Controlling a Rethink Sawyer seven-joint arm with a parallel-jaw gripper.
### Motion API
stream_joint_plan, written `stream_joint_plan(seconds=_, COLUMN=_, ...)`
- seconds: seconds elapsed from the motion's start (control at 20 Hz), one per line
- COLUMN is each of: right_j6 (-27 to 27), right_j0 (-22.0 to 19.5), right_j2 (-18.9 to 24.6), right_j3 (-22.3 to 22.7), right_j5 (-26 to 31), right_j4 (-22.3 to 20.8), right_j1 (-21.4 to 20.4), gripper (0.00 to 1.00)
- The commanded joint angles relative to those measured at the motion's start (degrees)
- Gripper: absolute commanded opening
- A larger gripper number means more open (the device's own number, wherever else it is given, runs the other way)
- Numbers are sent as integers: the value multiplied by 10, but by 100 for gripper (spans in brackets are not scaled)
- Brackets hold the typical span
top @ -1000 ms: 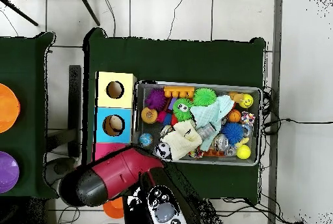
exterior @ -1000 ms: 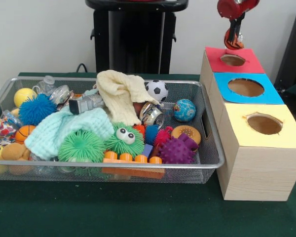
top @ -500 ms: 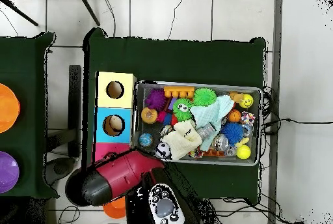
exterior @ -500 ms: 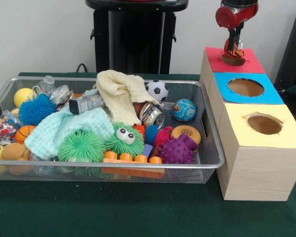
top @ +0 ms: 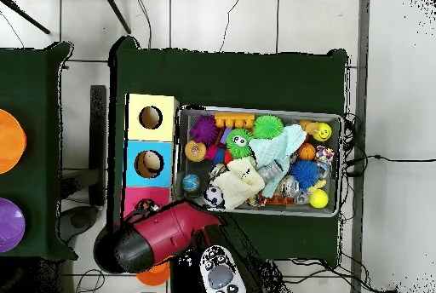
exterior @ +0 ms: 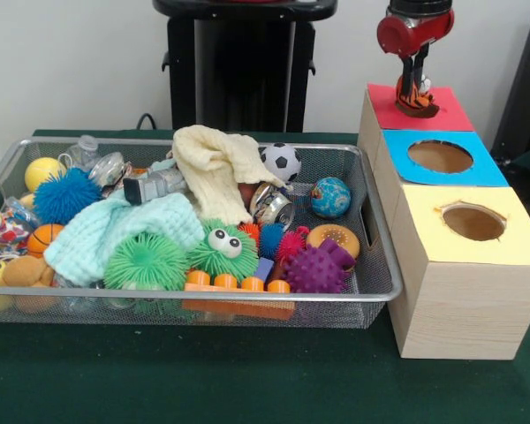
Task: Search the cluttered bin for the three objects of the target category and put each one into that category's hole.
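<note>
Three wooden boxes stand in a row right of the bin, topped red (exterior: 444,110), blue (exterior: 477,168) and yellow (exterior: 503,247), each with a round hole. My gripper (exterior: 413,88) hangs at the red box's hole, shut on a small orange and black toy (exterior: 415,95) that covers the hole. From above, the red arm (top: 162,234) hides the gripper and most of the red box (top: 136,198). The wire bin (exterior: 371,291) holds a soccer ball (exterior: 283,160), a globe ball (exterior: 330,196), a purple spiky ball (exterior: 318,269) and a small basketball (exterior: 42,237).
Also in the bin are a cream cloth (exterior: 216,168), a mint cloth (exterior: 115,230), a green fuzzy toy with eyes (exterior: 221,250), a green spiky ball (exterior: 146,261), a blue spiky ball (exterior: 64,194), a yellow ball (exterior: 42,170) and orange bricks (exterior: 238,284).
The gripper has come down with the orange and black toy, from above the red box to its hole. The bin's contents have not moved.
</note>
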Motion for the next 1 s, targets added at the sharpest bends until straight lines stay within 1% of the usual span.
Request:
stream_joint_plan(seconds=0.05, right_j6=115, right_j0=6, right_j2=-42, right_j3=15, right_j5=-50, right_j4=-2, right_j1=49, gripper=0)
stream_joint_plan(seconds=0.25, right_j6=114, right_j0=17, right_j2=-60, right_j3=11, right_j5=-70, right_j4=-8, right_j1=63, gripper=0)
stream_joint_plan(seconds=0.3, right_j6=116, right_j0=23, right_j2=-67, right_j3=4, right_j5=-77, right_j4=-9, right_j1=77, gripper=0)
stream_joint_plan(seconds=0.35, right_j6=116, right_j0=26, right_j2=-71, right_j3=3, right_j5=-84, right_j4=-10, right_j1=82, gripper=0)
stream_joint_plan(seconds=0.4, right_j6=117, right_j0=32, right_j2=-75, right_j3=-7, right_j5=-87, right_j4=-7, right_j1=91, gripper=0)
stream_joint_plan(seconds=0.55, right_j6=111, right_j0=38, right_j2=-74, right_j3=-16, right_j5=-80, right_j4=6, right_j1=93, gripper=0)
stream_joint_plan(seconds=0.7, right_j6=106, right_j0=38, right_j2=-73, right_j3=-13, right_j5=-83, right_j4=13, right_j1=94, gripper=0)
stream_joint_plan(seconds=1.0, right_j6=101, right_j0=42, right_j2=-79, right_j3=-17, right_j5=-88, right_j4=19, right_j1=100, gripper=0)
